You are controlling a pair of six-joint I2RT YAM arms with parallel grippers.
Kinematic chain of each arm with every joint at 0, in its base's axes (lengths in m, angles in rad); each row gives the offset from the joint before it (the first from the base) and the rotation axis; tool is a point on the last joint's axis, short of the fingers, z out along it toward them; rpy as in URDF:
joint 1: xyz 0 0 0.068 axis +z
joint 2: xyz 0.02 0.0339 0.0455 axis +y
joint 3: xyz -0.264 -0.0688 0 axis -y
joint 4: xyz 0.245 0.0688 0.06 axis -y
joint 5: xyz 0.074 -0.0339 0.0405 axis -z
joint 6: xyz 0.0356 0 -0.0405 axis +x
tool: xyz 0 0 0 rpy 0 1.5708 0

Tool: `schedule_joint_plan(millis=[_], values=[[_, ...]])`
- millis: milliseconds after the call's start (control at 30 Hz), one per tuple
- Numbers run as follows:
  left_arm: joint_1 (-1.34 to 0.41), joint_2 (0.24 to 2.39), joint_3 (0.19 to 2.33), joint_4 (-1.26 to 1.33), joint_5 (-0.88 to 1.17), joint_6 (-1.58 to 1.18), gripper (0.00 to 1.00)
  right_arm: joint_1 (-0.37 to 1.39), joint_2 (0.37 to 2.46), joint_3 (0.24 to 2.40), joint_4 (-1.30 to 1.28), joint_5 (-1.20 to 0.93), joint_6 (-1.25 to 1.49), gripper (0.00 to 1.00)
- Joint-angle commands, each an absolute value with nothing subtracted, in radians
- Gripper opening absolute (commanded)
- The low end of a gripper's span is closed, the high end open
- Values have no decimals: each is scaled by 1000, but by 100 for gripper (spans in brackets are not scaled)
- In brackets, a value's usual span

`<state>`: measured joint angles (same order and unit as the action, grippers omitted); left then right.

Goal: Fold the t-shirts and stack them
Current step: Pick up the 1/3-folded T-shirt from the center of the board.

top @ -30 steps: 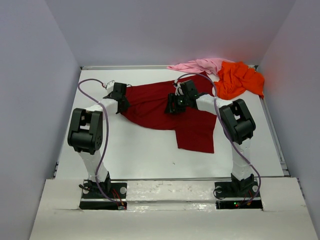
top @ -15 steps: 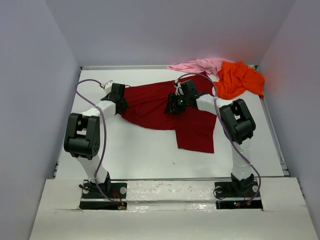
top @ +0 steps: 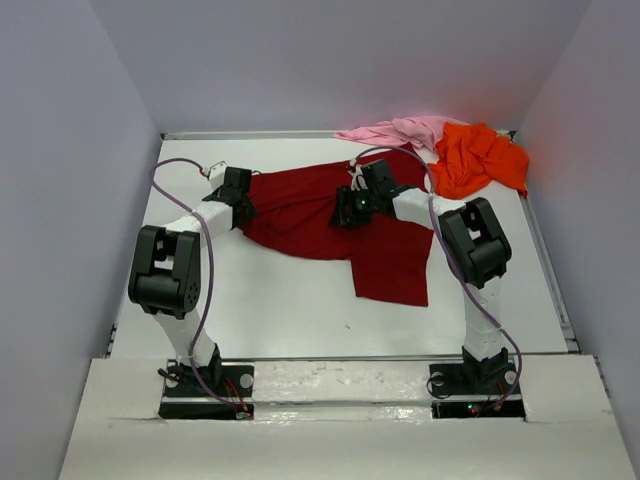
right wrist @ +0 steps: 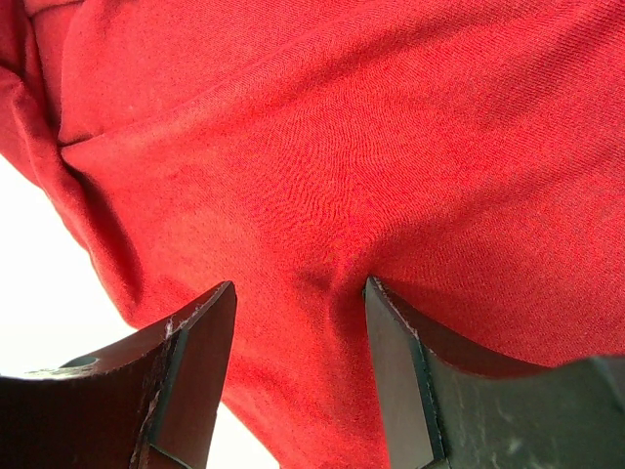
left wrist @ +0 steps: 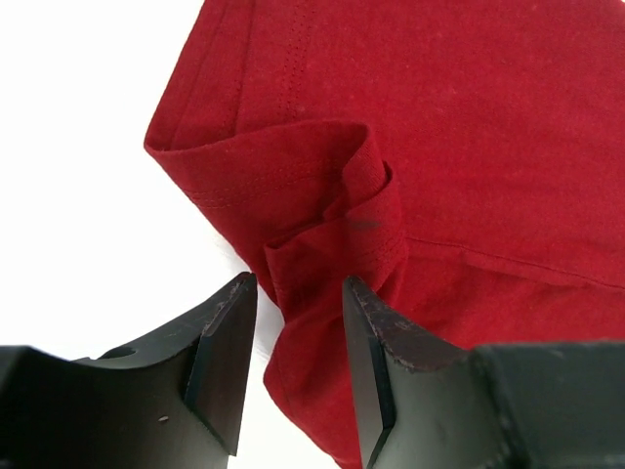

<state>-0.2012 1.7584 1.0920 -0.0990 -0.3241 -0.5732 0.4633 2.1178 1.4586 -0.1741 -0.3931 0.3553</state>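
Your left gripper [left wrist: 293,293] has edged to the crimson t-shirt [top: 300,222] at its bunched left edge on the table, fingers apart astride a fold. The right gripper [right wrist: 298,293], unmoved, hangs spread over its middle. Folding looks barely begun; the orange t-shirt [top: 480,158] and pink t-shirt [top: 395,130] lie crumpled far right.

My fingers [left wrist: 220,362] are matte black wedges with flat inner faces and edges chipped pale grey, and the tips on the right gripper [right wrist: 299,285] carry the same whitish scuffs. Behind them my arms [top: 190,215] are smooth white shells broken by chunky black joint blocks [top: 165,265], with a lilac cable [top: 211,280] looping along each arm back from the fingers. Farthest from the fingers sit flat black bases [top: 205,385], and the right one shows tiny green and red lights [top: 470,407].
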Motion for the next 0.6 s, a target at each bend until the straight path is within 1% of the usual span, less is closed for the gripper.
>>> schedule_joint_plan(millis=[0,200,433,567], values=[[-203,1773,1103,-97,-376,-578,48,457,2157,1454,-204,-374,345,61],[-201,1805,1111,-98,-391,-581,45,457,2155,1450,-206,-374,347,61],[-199,1810,1101,-89,-390,-589,43,457,2152,1450,-204,-377,347,61],[-199,1807,1103,-87,-391,-589,40,457,2157,1448,-204,-379,347,61]])
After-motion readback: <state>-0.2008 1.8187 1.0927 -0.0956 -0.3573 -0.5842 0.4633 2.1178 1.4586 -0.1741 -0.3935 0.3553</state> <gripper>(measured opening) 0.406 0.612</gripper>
